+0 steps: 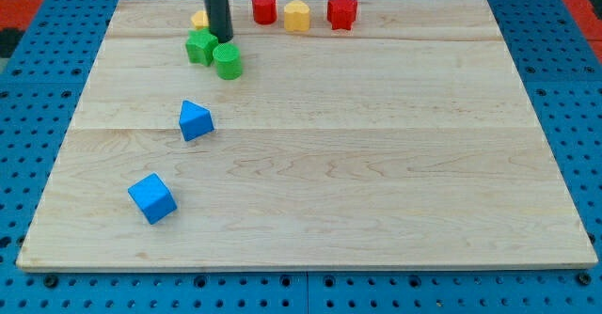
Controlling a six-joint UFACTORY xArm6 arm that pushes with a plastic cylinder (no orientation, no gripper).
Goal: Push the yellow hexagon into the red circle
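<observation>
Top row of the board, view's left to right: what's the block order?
Yellow block (partly hidden behind the green star and my tip, shape unclear) → red cylinder → yellow heart-like block → red star.

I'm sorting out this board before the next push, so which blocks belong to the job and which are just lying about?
Belong to the job:
yellow hexagon, partly hidden behind the green star and my rod
red circle
my tip, just right of the hexagon

Just lying about:
yellow block
red star
green star
green cylinder
blue triangle
blue cube
</observation>
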